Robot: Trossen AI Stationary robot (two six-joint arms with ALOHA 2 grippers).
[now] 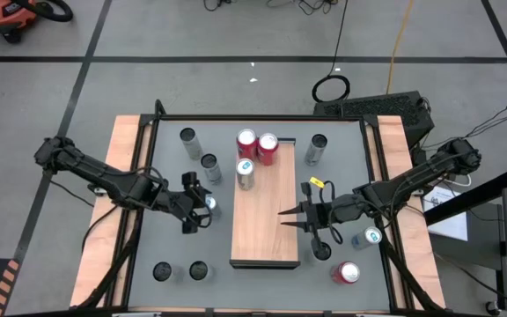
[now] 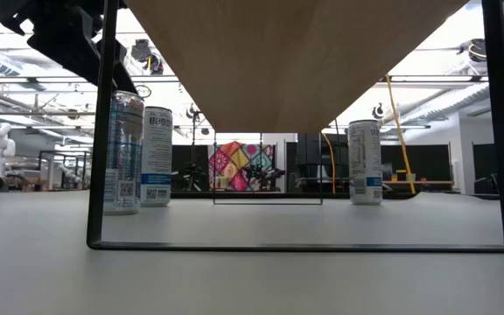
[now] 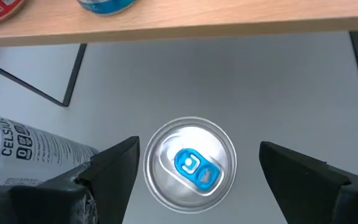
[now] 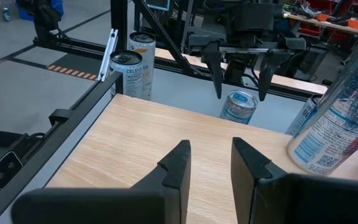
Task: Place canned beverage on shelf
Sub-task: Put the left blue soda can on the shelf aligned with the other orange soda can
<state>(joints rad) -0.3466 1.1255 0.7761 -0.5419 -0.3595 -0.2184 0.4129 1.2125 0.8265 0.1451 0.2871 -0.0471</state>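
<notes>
A silver can with a blue tab stands upright on the grey tabletop, just left of the shelf. My left gripper is open over it, one finger on each side of the can's top, with a gap on both sides. The right wrist view shows the same can under the left gripper. Two red cans and a silver can stand on the shelf's far end. My right gripper hovers over the shelf's middle, its fingers nearly together with nothing between them.
A Celsius can stands close beside one left finger. More cans stand left of the shelf, to its right, and near the front. The shelf's near half is bare wood.
</notes>
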